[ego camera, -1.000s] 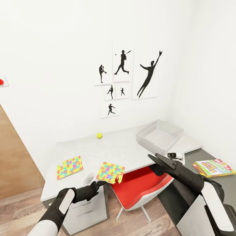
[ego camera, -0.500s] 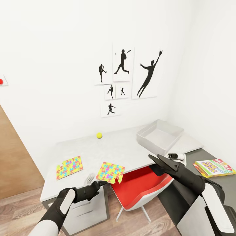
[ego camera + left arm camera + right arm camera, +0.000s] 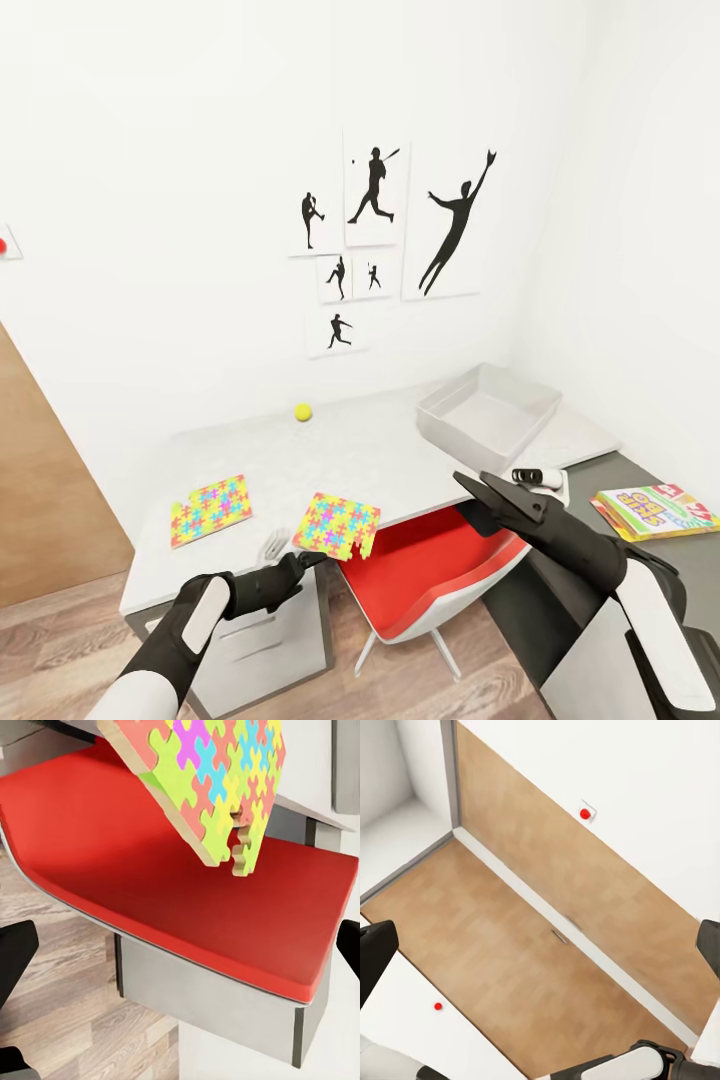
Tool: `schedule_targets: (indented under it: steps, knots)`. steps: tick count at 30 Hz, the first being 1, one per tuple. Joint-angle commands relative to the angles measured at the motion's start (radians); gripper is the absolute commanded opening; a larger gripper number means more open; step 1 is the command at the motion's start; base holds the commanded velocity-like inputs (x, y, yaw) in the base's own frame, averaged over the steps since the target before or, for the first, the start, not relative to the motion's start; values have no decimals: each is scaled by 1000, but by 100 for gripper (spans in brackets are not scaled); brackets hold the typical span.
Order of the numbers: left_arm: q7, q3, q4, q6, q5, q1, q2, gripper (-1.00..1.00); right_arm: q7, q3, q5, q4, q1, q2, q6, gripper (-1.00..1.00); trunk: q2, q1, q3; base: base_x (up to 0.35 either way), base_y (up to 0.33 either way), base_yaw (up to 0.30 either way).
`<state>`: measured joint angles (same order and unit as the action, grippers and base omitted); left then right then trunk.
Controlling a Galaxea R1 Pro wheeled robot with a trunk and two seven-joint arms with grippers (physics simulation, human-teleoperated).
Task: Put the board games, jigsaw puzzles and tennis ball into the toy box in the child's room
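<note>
On the pale grey table (image 3: pixel 380 455) lie two jigsaw puzzles: one (image 3: pixel 211 510) flat at the left, the other (image 3: pixel 337 525) (image 3: pixel 217 780) overhanging the front edge. The tennis ball (image 3: pixel 303 411) rests near the wall. At the table's far right corner stands the light grey toy box (image 3: pixel 488 413), with nothing in it. A colourful board game (image 3: pixel 655 510) lies on a dark grey surface at far right. My left gripper (image 3: pixel 303 563) (image 3: pixel 180 945) is open, just below and in front of the overhanging puzzle. My right gripper (image 3: pixel 460 497) (image 3: pixel 540 945) hangs open before the toy box. The bed is out of view.
A red chair (image 3: pixel 430 580) (image 3: pixel 150 855) is tucked under the table between my arms. The small black-and-white object (image 3: pixel 535 475) by the toy box is the camera mount on my right gripper. White drawers (image 3: pixel 265 640) sit under the table's left end. A wooden door (image 3: pixel 40 500) and red wall button (image 3: pixel 3 244) are at left.
The whole view has shifted very slightly. Both arms and the things on the table have held their places.
</note>
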<state>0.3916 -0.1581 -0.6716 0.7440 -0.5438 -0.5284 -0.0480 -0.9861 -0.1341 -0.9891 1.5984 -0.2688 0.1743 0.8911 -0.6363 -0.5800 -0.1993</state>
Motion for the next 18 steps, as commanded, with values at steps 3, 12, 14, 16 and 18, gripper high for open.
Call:
schedule_targets:
  steps: [3, 12, 14, 16, 18]
  knots:
    - [14, -6, 0, 7, 1, -1, 3, 100, -17, -2, -3, 0, 8, 5, 10, 100, -23, -12, -11, 0, 0, 0]
    - [73, -6, 0, 8, 2, -1, 6, 100, -207, -9, -2, 0, 21, 10, 5, 100, -86, -46, -39, 0, 0, 0]
    - [77, -6, 0, 8, 2, -1, 6, 100, -256, -17, -2, 0, 26, 11, 3, 100, -100, -54, -46, 0, 0, 0]
    - [81, -5, 0, 8, 2, -1, 6, 100, -311, -36, -2, 0, 47, 11, 1, 100, -114, -62, -52, 0, 0, 0]
    - [82, -5, 0, 7, 2, -1, 5, 100, -325, -45, -2, 0, 54, 11, 1, 100, -128, -69, -58, 0, 0, 0]
